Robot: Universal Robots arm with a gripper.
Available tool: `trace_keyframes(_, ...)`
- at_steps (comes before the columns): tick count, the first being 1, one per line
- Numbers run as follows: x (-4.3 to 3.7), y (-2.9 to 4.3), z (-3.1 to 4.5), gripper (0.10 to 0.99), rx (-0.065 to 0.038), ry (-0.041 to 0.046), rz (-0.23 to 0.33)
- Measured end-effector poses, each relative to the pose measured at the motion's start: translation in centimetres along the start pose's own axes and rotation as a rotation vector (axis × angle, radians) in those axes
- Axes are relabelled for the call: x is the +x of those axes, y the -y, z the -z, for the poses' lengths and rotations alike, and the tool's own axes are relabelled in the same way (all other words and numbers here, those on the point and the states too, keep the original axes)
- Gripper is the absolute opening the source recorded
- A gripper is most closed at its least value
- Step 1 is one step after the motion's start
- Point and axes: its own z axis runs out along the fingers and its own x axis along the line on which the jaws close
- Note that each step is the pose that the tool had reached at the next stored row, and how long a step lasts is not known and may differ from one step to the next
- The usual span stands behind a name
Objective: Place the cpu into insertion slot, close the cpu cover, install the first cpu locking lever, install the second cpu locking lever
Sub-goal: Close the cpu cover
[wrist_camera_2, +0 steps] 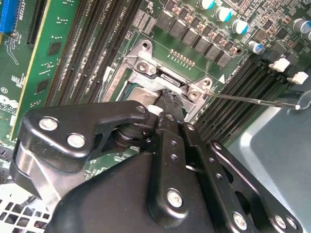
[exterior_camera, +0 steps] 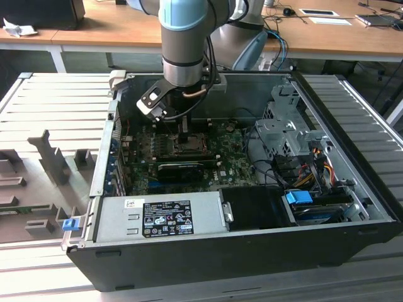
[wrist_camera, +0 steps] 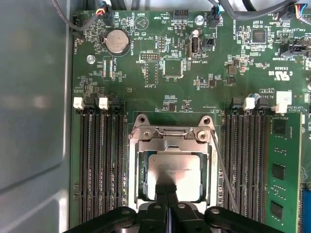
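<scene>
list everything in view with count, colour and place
computer case: 1, black, open
motherboard: 1, green, inside the case
insertion slot: 1, metal-rimmed, on the motherboard
cpu: 1, grey, in the insertion slot
cpu cover: 1, grey, framing the cpu
locking levers: 2, silver wire, beside the slot
memory slots: several, black, flanking the slot
coin battery: 1, silver, on the motherboard
power supply: 1, grey, inside the case
expansion card: 1, black, beside the slot
robot arm: 1, grey-blue, reaching into the case
gripper: 1, black, shut, tips over the cpu
</scene>
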Motion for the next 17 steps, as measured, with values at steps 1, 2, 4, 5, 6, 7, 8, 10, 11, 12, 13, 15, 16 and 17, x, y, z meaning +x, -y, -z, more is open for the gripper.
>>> trace_keyframes(1,0.01,-0.07,0.0,0.106,0.0,-0.0002,0.0)
trace_keyframes(2,0.03,-0.09,0.31,0.106,0.0,-0.0002,0.0)
trace_keyframes(4,0.04,-0.11,0.93,0.106,0.0,-0.0001,0.0)
trace_keyframes(5,0.04,-0.22,0.93,0.106,0.0,-0.0003,0.0)
trace_keyframes(6,0.04,-0.46,0.93,0.106,0.001,-0.0002,0.0)
trace_keyframes(7,0.03,-0.83,0.92,0.106,0.001,-0.0001,0.0)
trace_keyframes(8,0.03,-1.18,0.91,0.106,0.002,-0.0001,0.0)
trace_keyframes(10,0.02,-1.67,0.9,0.106,0.004,-0.0001,0.0)
trace_keyframes(11,0.02,-1.71,0.9,0.106,0.004,0.0,0.0)
trace_keyframes(12,0.02,-1.79,0.9,0.106,0.004,0.0,0.0)
trace_keyframes(13,0.02,-1.97,0.89,0.106,0.005,0.0001,0.0)
trace_keyframes(15,0.02,-2.08,0.89,0.106,0.005,0.0,0.0)
trace_keyframes(16,0.02,-2.08,0.89,0.106,0.005,0.0001,0.0)
trace_keyframes(17,0.02,-2.15,0.89,0.106,0.005,0.0001,0.0)
